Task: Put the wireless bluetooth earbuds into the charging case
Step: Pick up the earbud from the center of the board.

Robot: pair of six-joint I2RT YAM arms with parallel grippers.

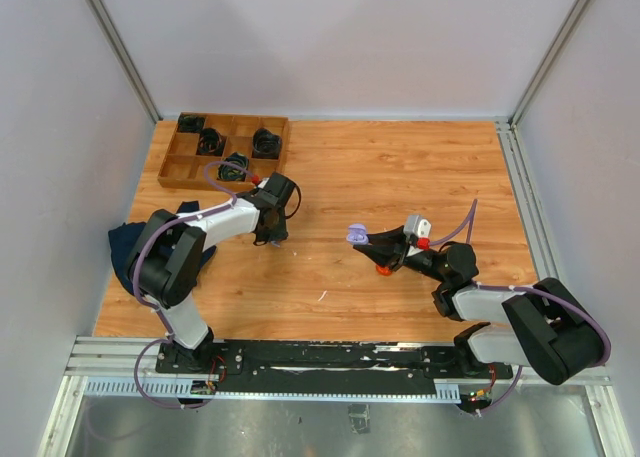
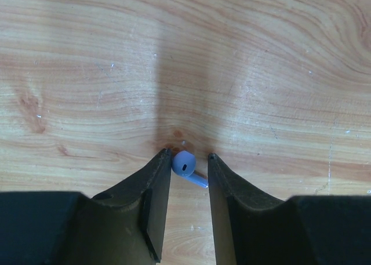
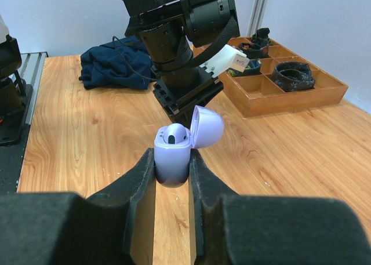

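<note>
A lilac earbud (image 2: pixel 184 163) lies on the wooden table between the fingertips of my left gripper (image 2: pixel 186 156). Its head rests against the left finger and its stem points toward the right finger. The jaws stand narrowly open around it. From above, the left gripper (image 1: pixel 272 239) points down at the table's left middle. My right gripper (image 3: pixel 172 153) is shut on the lilac charging case (image 3: pixel 172 163), lid flipped open, with one earbud (image 3: pixel 174 134) seated inside. The case (image 1: pixel 357 234) is held high above the table's centre.
A wooden compartment tray (image 1: pixel 170 167) at the back left holds coiled black cables (image 1: pixel 265 142). A dark blue cloth (image 1: pixel 125 242) lies at the left edge. A small orange-red thing (image 1: pixel 383 271) lies under the right arm. Metal rails run along the near edge.
</note>
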